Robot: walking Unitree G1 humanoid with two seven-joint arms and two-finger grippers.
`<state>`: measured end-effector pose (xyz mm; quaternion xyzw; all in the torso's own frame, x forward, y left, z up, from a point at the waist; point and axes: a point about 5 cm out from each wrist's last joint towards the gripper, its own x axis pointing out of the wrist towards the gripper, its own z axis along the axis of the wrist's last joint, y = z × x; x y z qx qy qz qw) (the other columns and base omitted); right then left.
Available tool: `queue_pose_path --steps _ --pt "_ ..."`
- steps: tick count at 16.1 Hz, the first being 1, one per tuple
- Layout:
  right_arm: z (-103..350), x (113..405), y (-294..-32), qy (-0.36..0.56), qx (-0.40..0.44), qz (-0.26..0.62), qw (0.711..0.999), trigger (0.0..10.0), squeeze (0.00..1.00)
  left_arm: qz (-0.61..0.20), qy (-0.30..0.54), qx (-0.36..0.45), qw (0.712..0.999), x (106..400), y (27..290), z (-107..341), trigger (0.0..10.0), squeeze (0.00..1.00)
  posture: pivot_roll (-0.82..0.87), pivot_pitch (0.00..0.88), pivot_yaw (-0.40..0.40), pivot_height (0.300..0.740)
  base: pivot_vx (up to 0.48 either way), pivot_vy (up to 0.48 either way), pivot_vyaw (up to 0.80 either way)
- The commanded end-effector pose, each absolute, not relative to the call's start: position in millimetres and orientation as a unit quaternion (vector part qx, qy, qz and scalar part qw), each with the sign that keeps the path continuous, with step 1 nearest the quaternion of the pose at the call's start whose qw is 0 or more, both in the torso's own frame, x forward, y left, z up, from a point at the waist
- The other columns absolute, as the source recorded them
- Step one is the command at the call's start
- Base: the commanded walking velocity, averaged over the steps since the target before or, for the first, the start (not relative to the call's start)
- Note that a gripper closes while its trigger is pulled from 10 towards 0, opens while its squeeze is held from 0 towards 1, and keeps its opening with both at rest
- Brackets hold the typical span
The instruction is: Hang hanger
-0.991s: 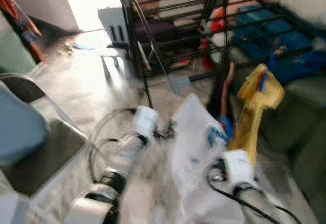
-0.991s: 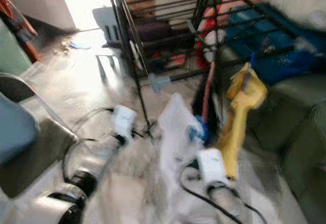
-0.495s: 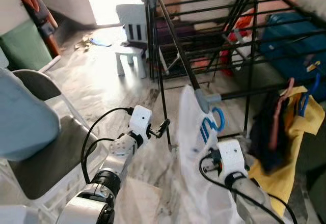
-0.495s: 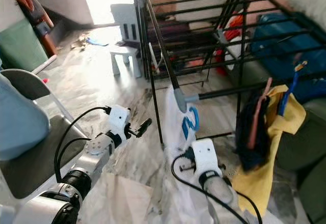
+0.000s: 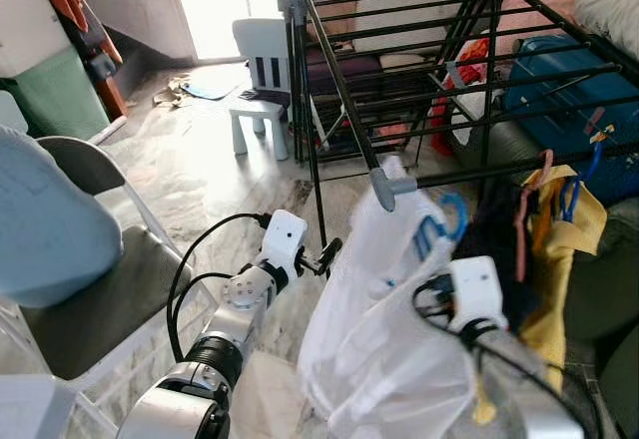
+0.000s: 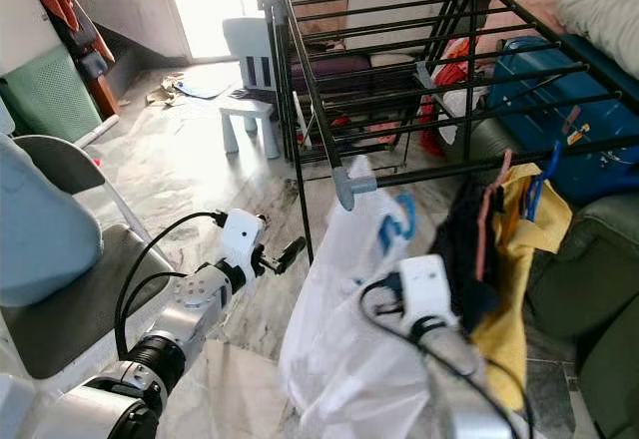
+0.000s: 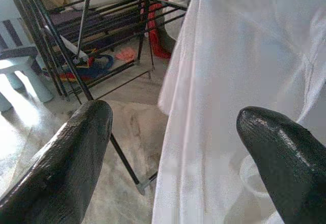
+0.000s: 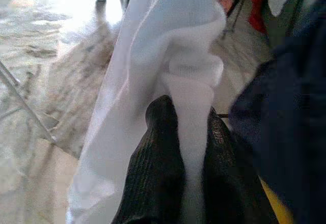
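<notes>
The right gripper pinches the white garment (blue hanger atop) beside the drying rack. The left gripper hangs wide, holding nothing.

The white garment is covering most of the blue hanger and hiding the right end effector fingertips; the picture edge is cutting its hem.
</notes>
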<state>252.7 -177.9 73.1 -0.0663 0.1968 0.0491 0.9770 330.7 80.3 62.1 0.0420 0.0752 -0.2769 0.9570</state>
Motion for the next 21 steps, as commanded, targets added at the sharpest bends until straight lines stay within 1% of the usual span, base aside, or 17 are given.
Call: queue_pose_path --steps 1,5,9,14,15,17,21 --pt "84 265 -178 0.182 -0.06 0.057 0.98 10.0 0.0 -0.283 0.083 0.05 0.954 331 82 61 10.0 0.0 -0.11 0.0 0.087 0.74 0.0 0.0 0.0" --pt "90 286 -188 0.191 -0.035 0.067 0.979 10.0 0.0 -0.285 0.082 0.044 0.954 330 81 61 10.0 0.0 -0.1 0.0 0.073 0.74 0.0 0.0 0.0" --pt "101 307 -192 0.194 -0.035 0.097 0.976 10.0 0.0 -0.275 0.087 0.045 0.957 328 88 57 10.0 0.0 -0.07 0.0 0.042 0.74 0.0 0.0 0.0" --pt "103 327 -188 0.209 -0.02 0.134 0.968 10.0 0.0 -0.263 0.089 0.046 0.96 326 95 54 10.0 0.0 -0.03 0.0 0.009 0.74 0.0 0.0 0.0" --pt "102 333 -186 0.215 -0.004 0.147 0.966 10.0 0.0 -0.26 0.089 0.047 0.96 325 97 53 10.0 0.0 -0.02 0.0 0.005 0.74 0.0 0.0 0.0" --pt "94 335 -183 0.238 -0.004 0.16 0.958 10.0 0.0 -0.254 0.089 0.049 0.962 325 101 52 10.0 0.0 -0.01 0.0 -0.002 0.74 0.0 0.0 0.0" --pt "65 330 -185 0.281 0.022 0.146 0.948 10.0 0.0 -0.25 0.09 0.053 0.963 324 106 52 10.0 0.0 0.01 0.0 -0.001 0.74 0.0 0.0 0.0"
